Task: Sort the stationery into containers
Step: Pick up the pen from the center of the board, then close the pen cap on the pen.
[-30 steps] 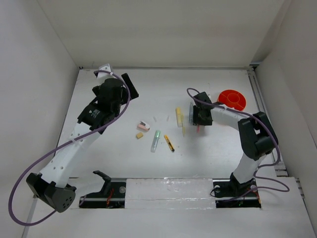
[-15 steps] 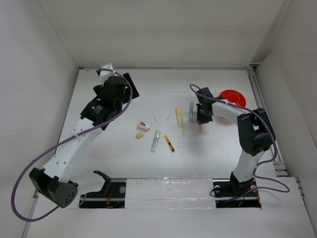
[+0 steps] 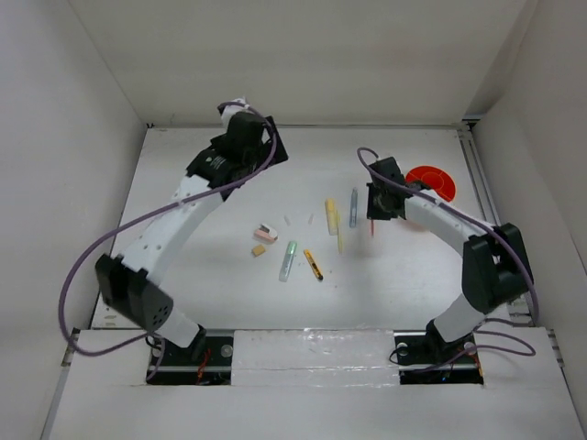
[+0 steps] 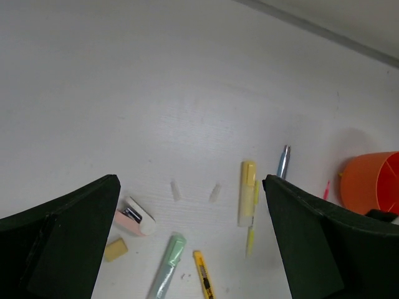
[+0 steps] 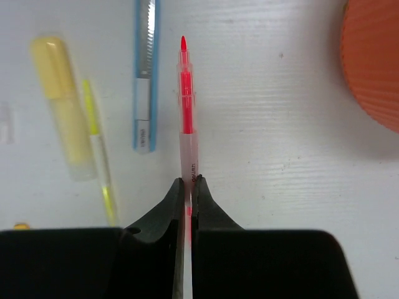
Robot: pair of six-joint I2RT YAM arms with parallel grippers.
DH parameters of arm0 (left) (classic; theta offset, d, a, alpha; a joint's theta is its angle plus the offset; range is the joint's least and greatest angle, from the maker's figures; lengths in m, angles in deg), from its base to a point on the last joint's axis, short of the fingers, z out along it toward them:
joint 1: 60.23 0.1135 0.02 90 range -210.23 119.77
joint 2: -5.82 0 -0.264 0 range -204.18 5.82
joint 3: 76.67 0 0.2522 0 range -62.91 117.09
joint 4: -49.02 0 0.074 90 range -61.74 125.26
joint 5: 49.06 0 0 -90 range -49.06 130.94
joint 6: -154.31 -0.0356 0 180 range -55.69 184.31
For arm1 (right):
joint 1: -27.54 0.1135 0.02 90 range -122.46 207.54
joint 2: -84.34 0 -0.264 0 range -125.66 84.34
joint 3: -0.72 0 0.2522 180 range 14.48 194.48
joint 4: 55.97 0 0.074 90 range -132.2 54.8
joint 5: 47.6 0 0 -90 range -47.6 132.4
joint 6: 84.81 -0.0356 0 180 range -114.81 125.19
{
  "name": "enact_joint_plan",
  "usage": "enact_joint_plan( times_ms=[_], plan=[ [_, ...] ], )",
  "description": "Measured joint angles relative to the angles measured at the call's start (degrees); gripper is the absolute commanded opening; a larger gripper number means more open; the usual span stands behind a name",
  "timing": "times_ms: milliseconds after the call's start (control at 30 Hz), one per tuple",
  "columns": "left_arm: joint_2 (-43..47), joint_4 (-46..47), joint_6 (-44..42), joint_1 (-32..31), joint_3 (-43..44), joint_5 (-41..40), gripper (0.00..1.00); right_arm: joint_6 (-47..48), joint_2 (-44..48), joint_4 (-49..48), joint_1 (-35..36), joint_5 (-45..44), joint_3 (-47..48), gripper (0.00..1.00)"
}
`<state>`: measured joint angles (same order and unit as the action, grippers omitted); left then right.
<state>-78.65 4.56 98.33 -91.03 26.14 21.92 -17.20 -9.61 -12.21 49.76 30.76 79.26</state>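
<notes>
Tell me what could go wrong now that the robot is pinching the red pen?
1. The right gripper pinches the red pen with thin fingertips. A long part sticks out past them, so the pen might twist or slip.
2. The grey-blue pen lies close beside it and could get nudged.
3. The orange pot is small, so the long pen might bump its rim and push it.

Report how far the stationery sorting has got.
Done: nothing shows inside the orange pot yet. In hand: the right gripper is shut on the red pen. Left on the table: blue pen, yellow marker, thin yellow pen, green marker, yellow-black pen, pink eraser, tan eraser.
</notes>
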Motion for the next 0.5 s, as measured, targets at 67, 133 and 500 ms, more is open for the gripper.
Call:
enact_joint_plan(
  times_ms=[67, 133, 500],
  plan=[
    [-6.99, -1.09, 1.66, -1.29, 4.42, 0.68, 1.00, 0.07, 4.11, -0.04, 1.53, -0.87, 0.00, 0.00],
    [-13.18, -1.29, 3.87, -2.25, 6.84, 0.94, 1.00, 0.09, 7.80, 0.07, 3.26, -2.08, 0.00, 0.00],
    [-22.67, -4.09, 17.07, -3.04, -1.64, 1.79, 0.91, 2.16, 29.31, 1.66, 6.32, -5.55, -3.04, 0.00]
  ],
)
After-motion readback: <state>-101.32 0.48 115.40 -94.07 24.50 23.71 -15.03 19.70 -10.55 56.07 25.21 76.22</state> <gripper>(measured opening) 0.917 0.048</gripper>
